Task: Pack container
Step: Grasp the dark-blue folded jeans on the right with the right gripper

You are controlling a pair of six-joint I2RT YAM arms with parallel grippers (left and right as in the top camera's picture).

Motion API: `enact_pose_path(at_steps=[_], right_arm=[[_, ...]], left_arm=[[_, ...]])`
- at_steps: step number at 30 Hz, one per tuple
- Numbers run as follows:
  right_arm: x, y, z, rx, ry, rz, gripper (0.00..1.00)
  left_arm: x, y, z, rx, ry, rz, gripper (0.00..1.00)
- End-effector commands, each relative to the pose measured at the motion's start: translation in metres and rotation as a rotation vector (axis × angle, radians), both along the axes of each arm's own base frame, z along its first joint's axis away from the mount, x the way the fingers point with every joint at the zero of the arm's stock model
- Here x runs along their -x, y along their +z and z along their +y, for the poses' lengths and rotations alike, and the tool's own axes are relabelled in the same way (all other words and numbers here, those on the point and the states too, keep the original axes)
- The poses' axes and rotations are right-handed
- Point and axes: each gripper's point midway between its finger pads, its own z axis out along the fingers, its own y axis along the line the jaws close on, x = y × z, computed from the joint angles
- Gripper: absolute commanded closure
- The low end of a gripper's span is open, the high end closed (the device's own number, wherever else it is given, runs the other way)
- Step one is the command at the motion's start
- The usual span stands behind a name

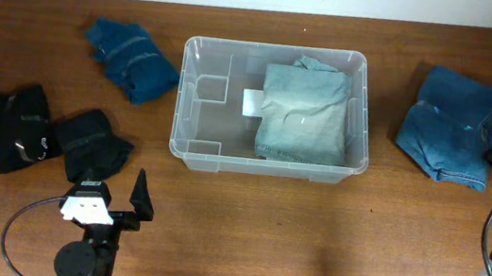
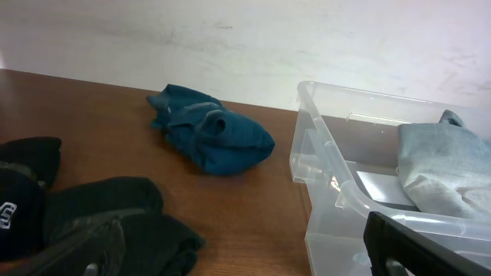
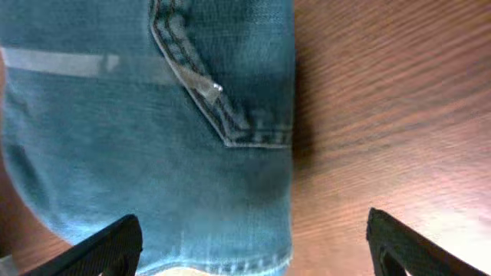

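Clear plastic, the container (image 1: 224,160) sits at the middle of the counter (image 1: 308,242). A folded grey-green cloth (image 1: 305,112) fills its 3 o'clock half, leaving room at 9. The right pincer (image 3: 253,245) hangs spread and empty over folded jeans (image 3: 138,115) at 3 o'clock, likely the next pick. The left pincer (image 2: 245,249) sits released at 7 o'clock.

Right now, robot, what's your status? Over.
Left hand open, empty, by black clothes. Right hand open over folded jeans. Container holds one grey garment. Nothing blocks its opening.
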Motion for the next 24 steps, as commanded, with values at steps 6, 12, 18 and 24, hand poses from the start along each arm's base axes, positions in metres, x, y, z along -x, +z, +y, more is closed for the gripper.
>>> enact_pose_path(at_steps=[6,12,18,24], right_arm=[[0.001,-0.034,0.021,-0.068,0.047,-0.06,0.15],[0.005,-0.062,0.028,-0.116,0.027,-0.035,0.19],[-0.001,-0.07,0.035,-0.171,0.035,-0.063,0.38],[-0.011,-0.061,0.045,-0.227,0.036,-0.117,0.96]], left_arm=[[0.0,-0.002,-0.001,-0.016,-0.007,0.001,0.01],[0.0,-0.002,-0.001,-0.016,-0.007,0.001,0.0],[0.0,-0.002,-0.001,-0.016,-0.007,0.001,0.01],[0.0,-0.002,-0.001,-0.016,-0.007,0.001,0.01]])
